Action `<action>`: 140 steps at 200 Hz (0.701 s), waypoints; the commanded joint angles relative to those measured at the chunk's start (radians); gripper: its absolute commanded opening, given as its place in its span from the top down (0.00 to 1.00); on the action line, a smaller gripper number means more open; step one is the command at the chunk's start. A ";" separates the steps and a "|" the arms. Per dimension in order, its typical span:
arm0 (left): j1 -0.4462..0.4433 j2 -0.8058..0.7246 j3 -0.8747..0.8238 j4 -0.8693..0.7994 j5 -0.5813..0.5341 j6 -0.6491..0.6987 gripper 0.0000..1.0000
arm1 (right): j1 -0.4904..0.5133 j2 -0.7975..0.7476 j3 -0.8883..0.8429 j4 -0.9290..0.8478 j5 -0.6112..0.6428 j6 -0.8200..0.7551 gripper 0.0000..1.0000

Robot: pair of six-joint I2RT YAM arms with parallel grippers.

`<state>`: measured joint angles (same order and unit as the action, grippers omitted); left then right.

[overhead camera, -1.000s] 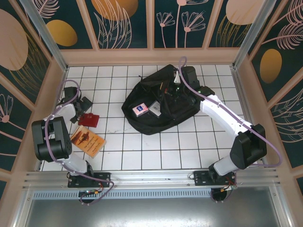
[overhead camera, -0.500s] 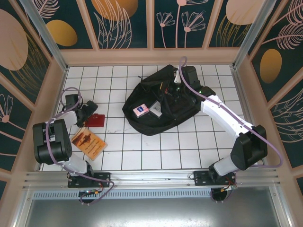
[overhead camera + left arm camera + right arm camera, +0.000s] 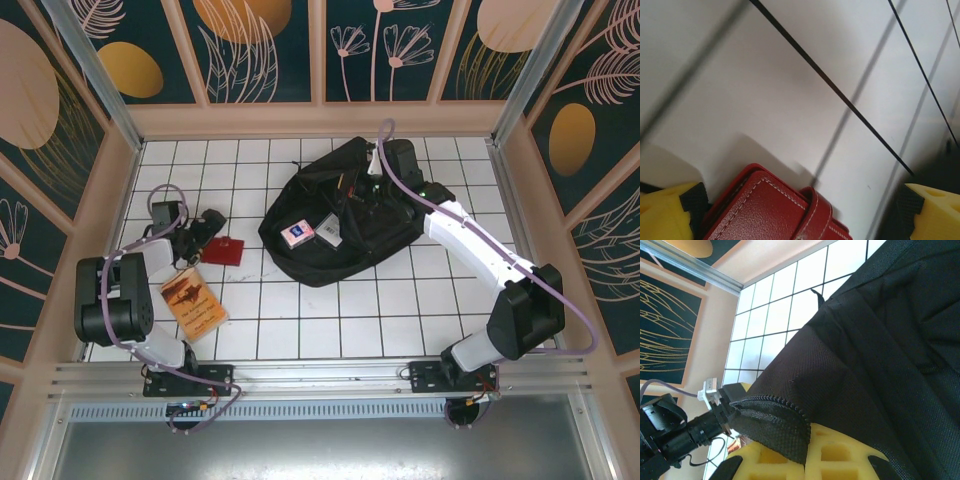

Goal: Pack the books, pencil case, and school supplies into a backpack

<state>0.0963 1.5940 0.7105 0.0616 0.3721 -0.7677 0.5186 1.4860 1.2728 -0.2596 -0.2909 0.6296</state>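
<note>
The black backpack lies open at the back middle of the table. My right gripper reaches into its top, and its yellow fingers are shut on the backpack's zip edge. A pink-white card with a blue patch and a small grey piece lie in the opening. At the left, my left gripper stands open over a red stitched pencil case. The pencil case lies between the wide-apart yellow fingertips. The orange booklet lies flat nearer to me.
The white gridded table is boxed in by a tan wall on the left, at the back and on the right. The left arm's purple cable loops above its wrist.
My left gripper has moved right toward the backpack, still open, and the red pencil case has slid right with it. The orange booklet has turned a little. The right arm has not moved.
</note>
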 commanded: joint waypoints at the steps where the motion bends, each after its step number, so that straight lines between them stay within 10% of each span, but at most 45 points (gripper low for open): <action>1: -0.047 0.051 -0.020 -0.016 0.196 -0.058 0.02 | 0.002 0.013 0.046 -0.004 -0.016 -0.007 1.00; 140: -0.104 -0.133 -0.157 -0.041 0.293 -0.086 0.16 | 0.009 0.066 0.097 -0.035 -0.010 0.011 1.00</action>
<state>0.0082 1.5219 0.5987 0.0914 0.5804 -0.8101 0.5190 1.5360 1.3308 -0.2955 -0.2909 0.6327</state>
